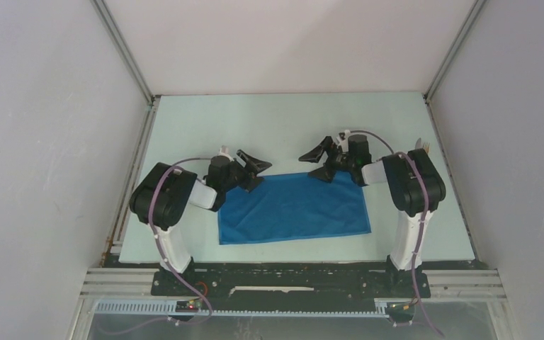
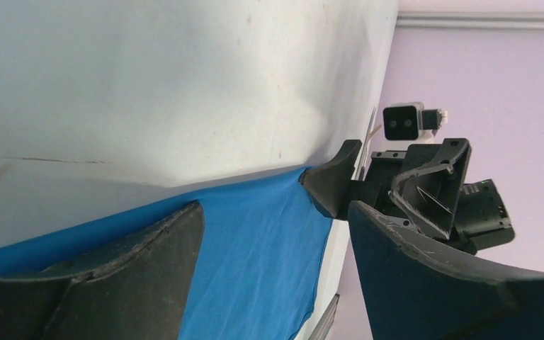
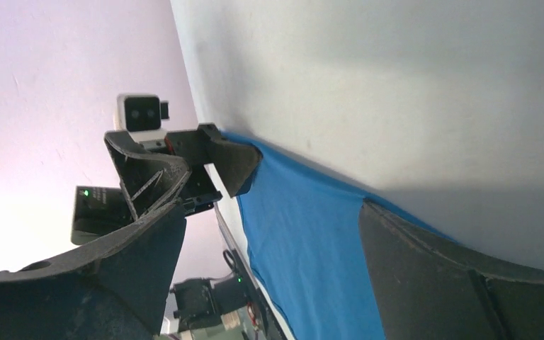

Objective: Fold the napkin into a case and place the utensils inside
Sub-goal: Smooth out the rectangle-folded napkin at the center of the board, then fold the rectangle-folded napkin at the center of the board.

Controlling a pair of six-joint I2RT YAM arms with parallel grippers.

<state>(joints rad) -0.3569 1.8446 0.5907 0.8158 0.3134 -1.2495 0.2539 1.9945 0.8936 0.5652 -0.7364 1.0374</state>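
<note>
Plainly, the bright blue, unpatterned soft cloth napkin (image 1: 294,209) lay spread as a wide, smooth rectangle on the pale greenish-white tabletop (image 1: 283,127), near the arms' bases and roughly midway between them. The black two-finger left gripper (image 1: 258,173) sat at the cloth's far left corner, turned on its side, with its jaws spread wide. Its lower finger (image 1: 250,184) overlapped the far edge, inward of that corner, though whether it touched the fabric could not be told. In the left wrist view the napkin (image 2: 255,234) ran between the spread fingers (image 2: 127,269) with nothing pinched. The black right gripper (image 1: 308,165) mirrored it at the far right corner, jaws fully apart and holding nothing, its lower finger at the cloth's far edge. In the right wrist view the blue fabric (image 3: 304,227) stretched away between its fingers (image 3: 453,283). The two grippers faced each other, well apart, along the napkin's far edge.
</note>
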